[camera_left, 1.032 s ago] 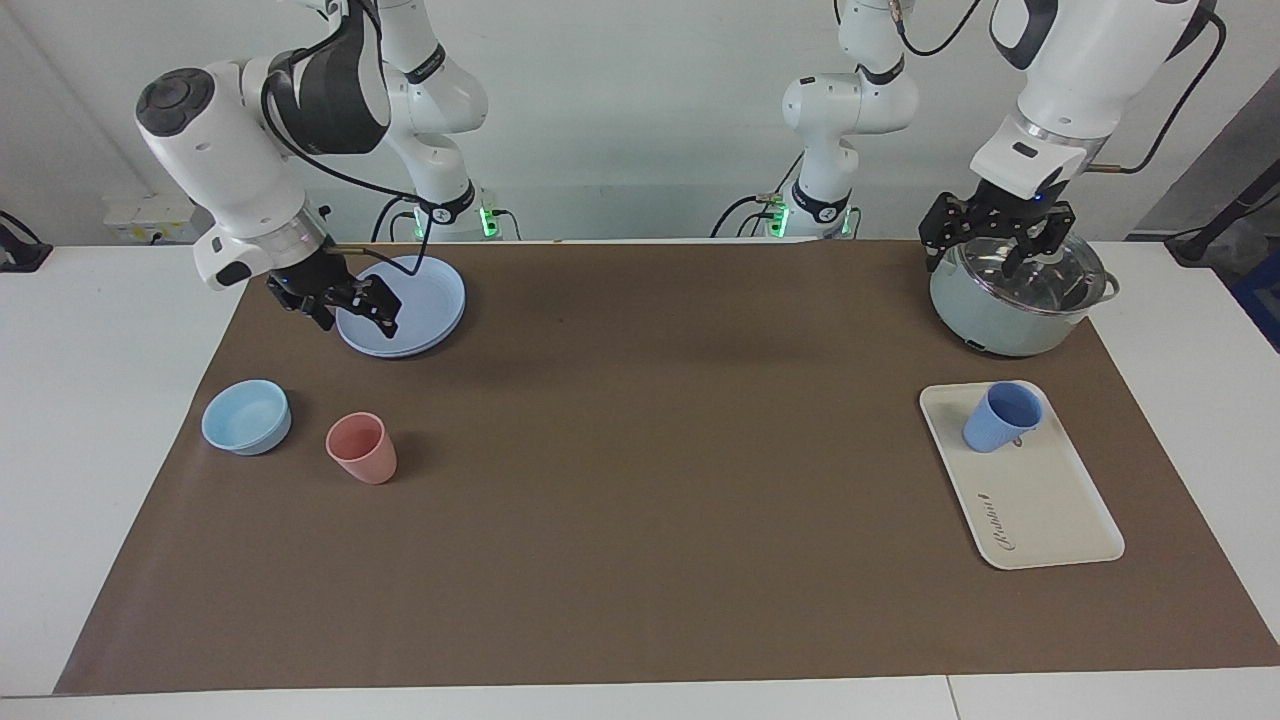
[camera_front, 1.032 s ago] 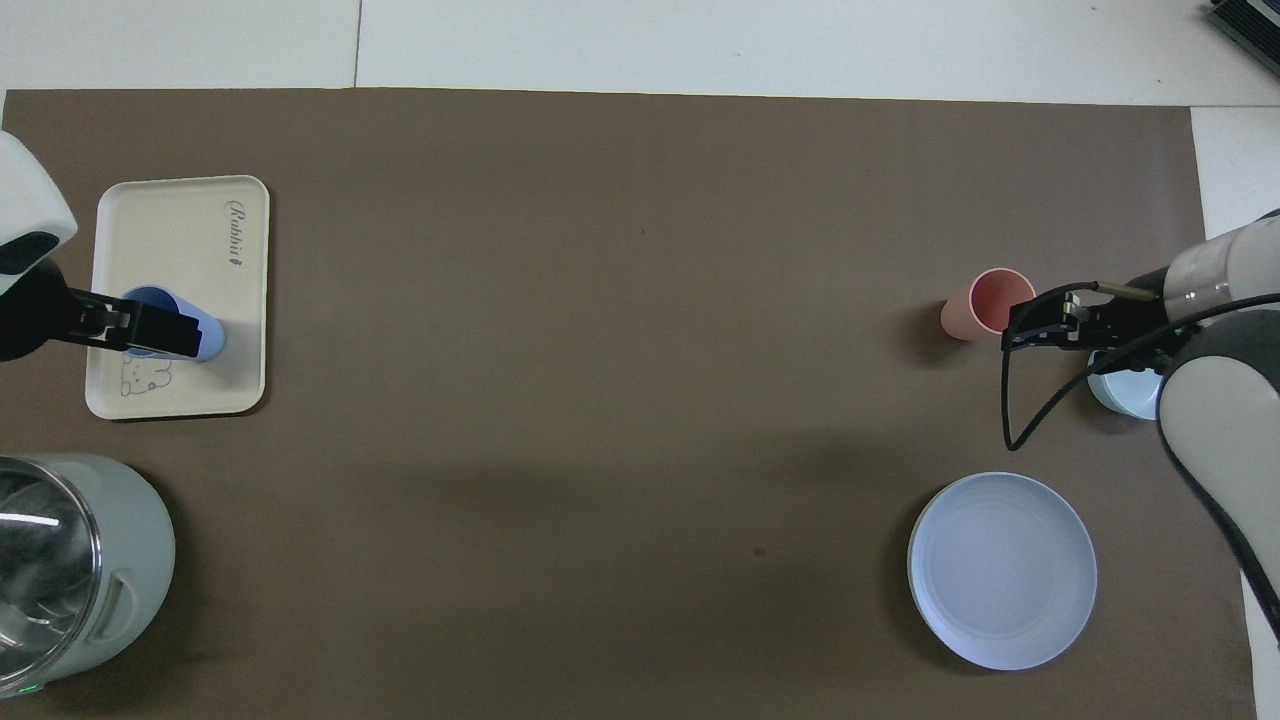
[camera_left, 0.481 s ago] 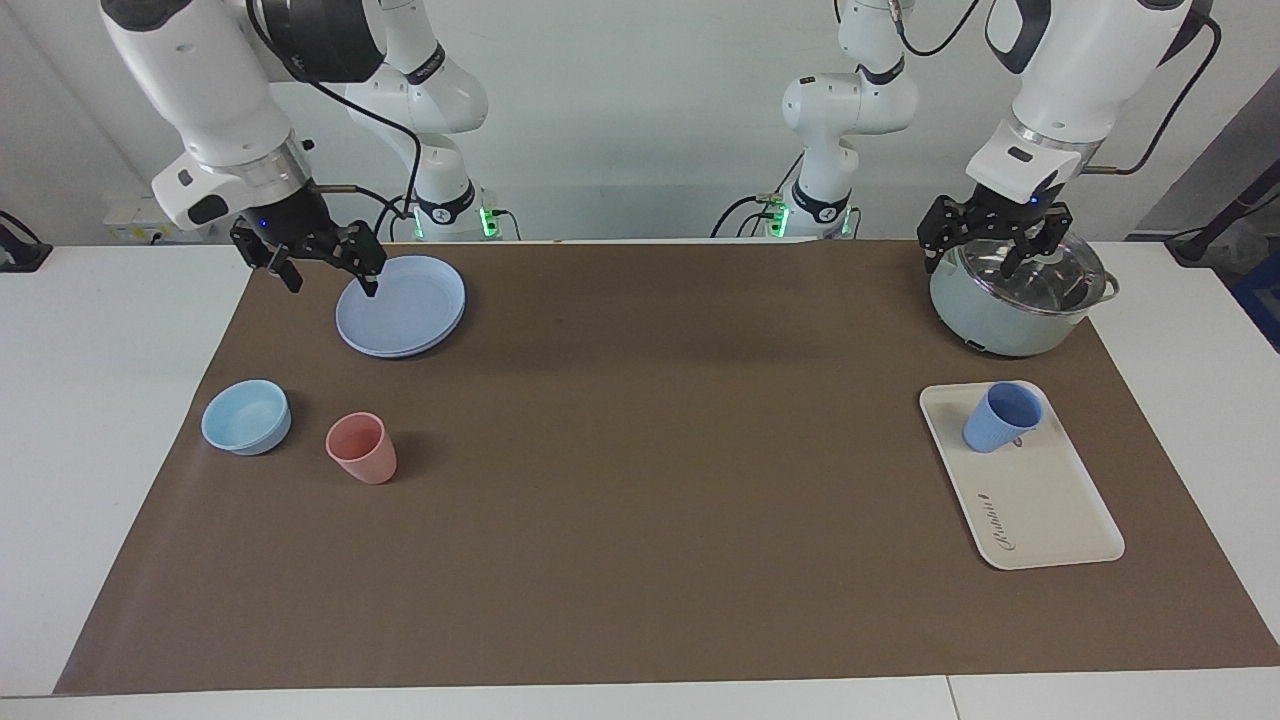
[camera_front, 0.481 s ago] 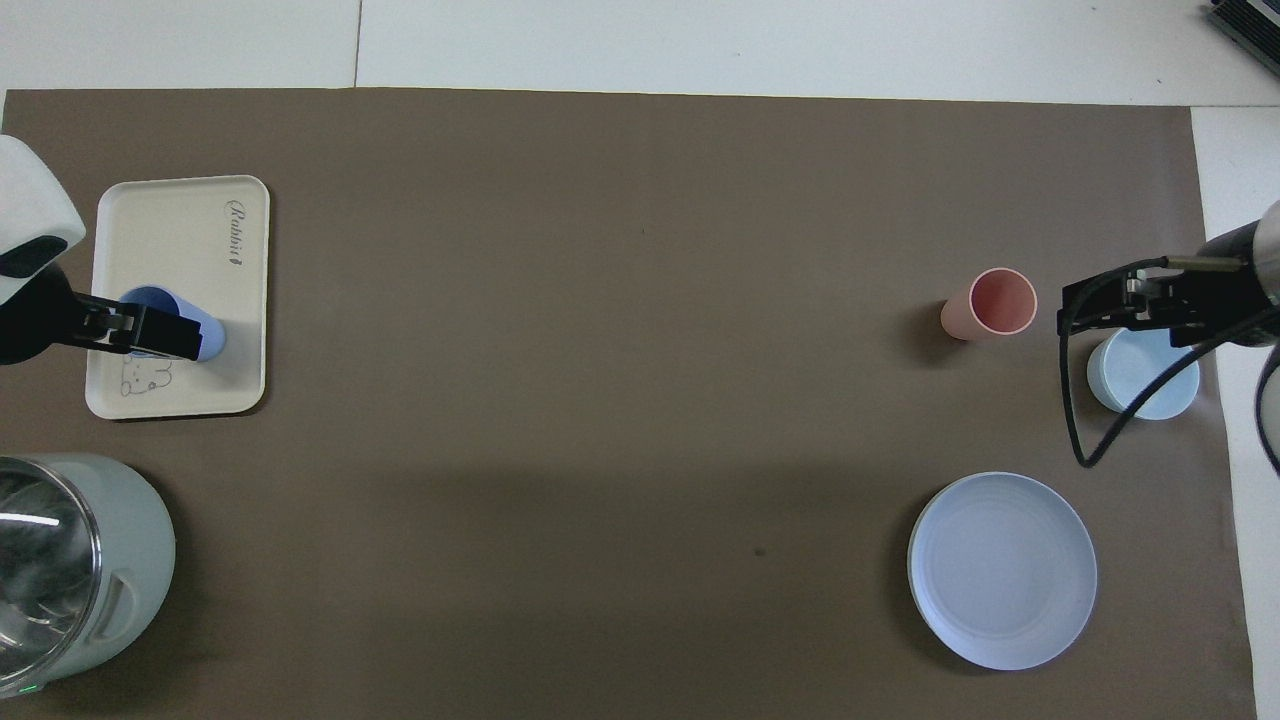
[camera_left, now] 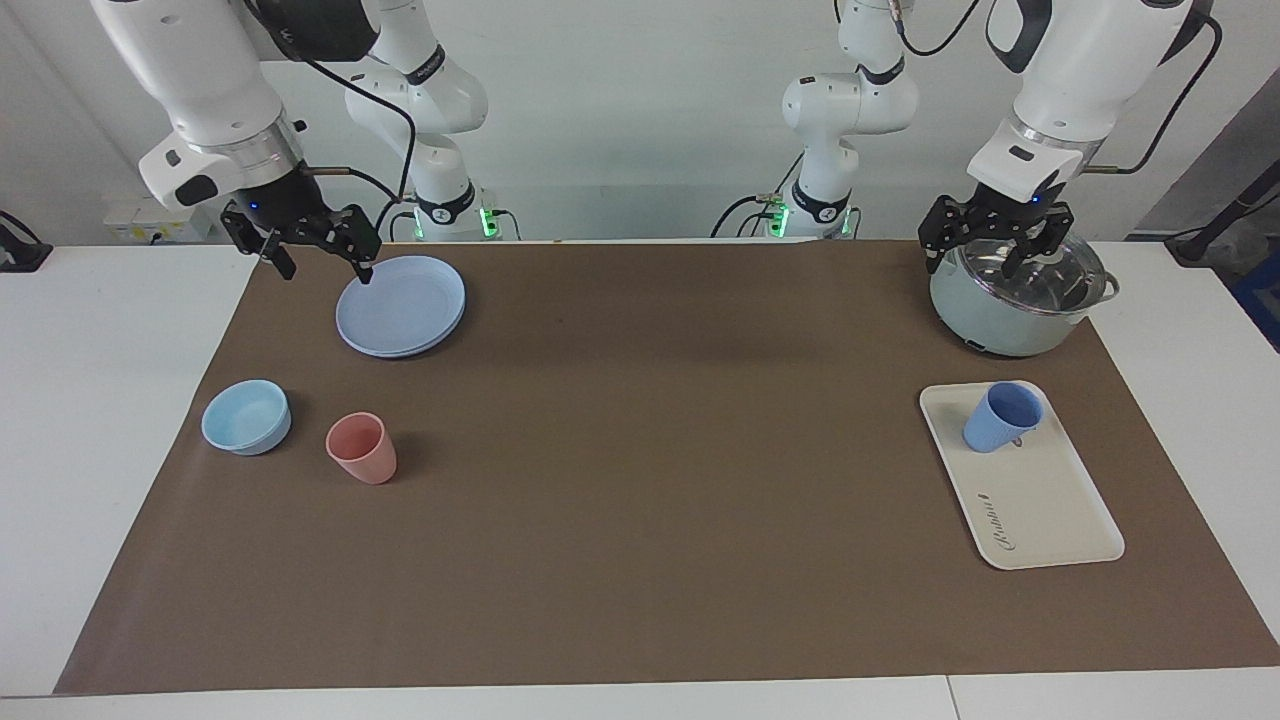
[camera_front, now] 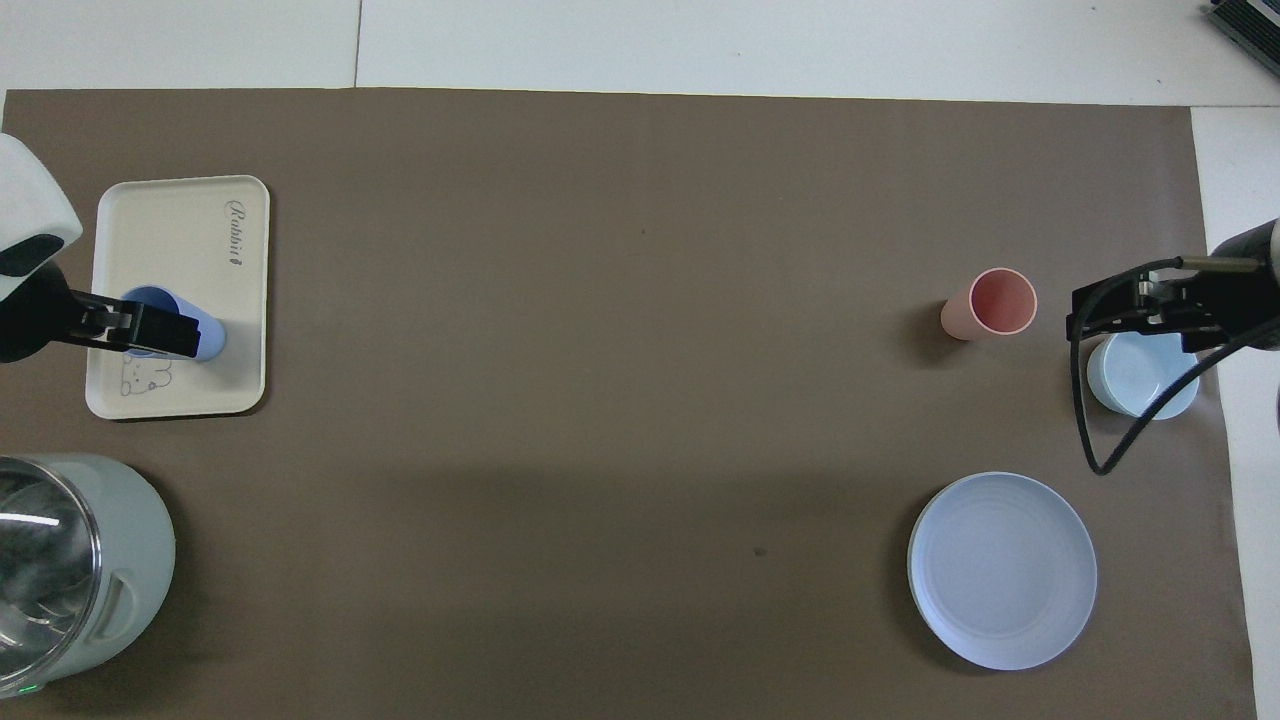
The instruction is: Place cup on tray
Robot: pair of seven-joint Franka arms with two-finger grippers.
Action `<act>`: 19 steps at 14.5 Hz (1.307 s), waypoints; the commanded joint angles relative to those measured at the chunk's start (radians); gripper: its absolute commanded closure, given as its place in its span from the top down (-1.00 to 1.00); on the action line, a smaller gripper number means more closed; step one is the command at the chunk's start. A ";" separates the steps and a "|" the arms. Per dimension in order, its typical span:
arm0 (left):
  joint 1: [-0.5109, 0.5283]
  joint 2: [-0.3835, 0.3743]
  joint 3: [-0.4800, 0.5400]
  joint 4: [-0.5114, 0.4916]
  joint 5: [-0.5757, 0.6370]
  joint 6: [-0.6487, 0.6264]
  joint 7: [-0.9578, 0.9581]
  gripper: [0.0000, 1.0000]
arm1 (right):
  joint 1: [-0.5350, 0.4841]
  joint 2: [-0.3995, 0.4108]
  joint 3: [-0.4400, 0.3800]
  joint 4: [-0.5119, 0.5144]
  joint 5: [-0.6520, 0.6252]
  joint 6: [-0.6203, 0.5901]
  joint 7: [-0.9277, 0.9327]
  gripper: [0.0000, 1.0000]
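Observation:
The periwinkle-blue cup (camera_left: 1000,417) stands on the cream-white tray (camera_left: 1045,505), at the tray's end nearer the robots. Nothing holds it. In the overhead view the cup (camera_front: 208,338) is partly covered by my raised left gripper (camera_front: 140,330), beside the bear drawing on the tray (camera_front: 180,230). In the facing view my left gripper (camera_left: 985,262) is open and empty, up in the air over the pot's glass lid. My right gripper (camera_left: 322,266) is open and empty, raised over the mat beside the blue plate.
A grey-green pot (camera_left: 1000,322) with a glass lid stands nearer the robots than the tray. At the right arm's end are a round blue plate (camera_left: 400,305), a light-blue bowl (camera_left: 245,417) and a salmon-pink cup (camera_left: 362,448). A brown mat (camera_left: 640,480) covers the table.
My right gripper has risen. My left gripper has not moved. The cup has not moved.

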 commanded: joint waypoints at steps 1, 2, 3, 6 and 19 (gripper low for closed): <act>-0.001 -0.028 0.005 -0.002 0.014 0.005 -0.007 1.00 | -0.001 -0.003 0.005 -0.006 -0.035 -0.023 -0.019 1.00; -0.001 -0.028 0.005 -0.003 0.014 0.006 -0.007 1.00 | -0.001 -0.005 0.005 -0.006 -0.035 -0.023 -0.019 1.00; -0.001 -0.029 0.005 -0.011 0.014 0.009 -0.005 1.00 | 0.008 -0.006 0.005 -0.008 -0.035 -0.023 -0.019 1.00; -0.001 -0.032 0.005 -0.019 0.014 0.017 -0.008 1.00 | 0.021 -0.009 0.005 -0.014 -0.044 -0.023 -0.018 1.00; 0.002 -0.032 0.008 -0.017 0.014 0.003 -0.011 1.00 | 0.019 -0.009 0.009 -0.014 -0.041 -0.020 -0.019 1.00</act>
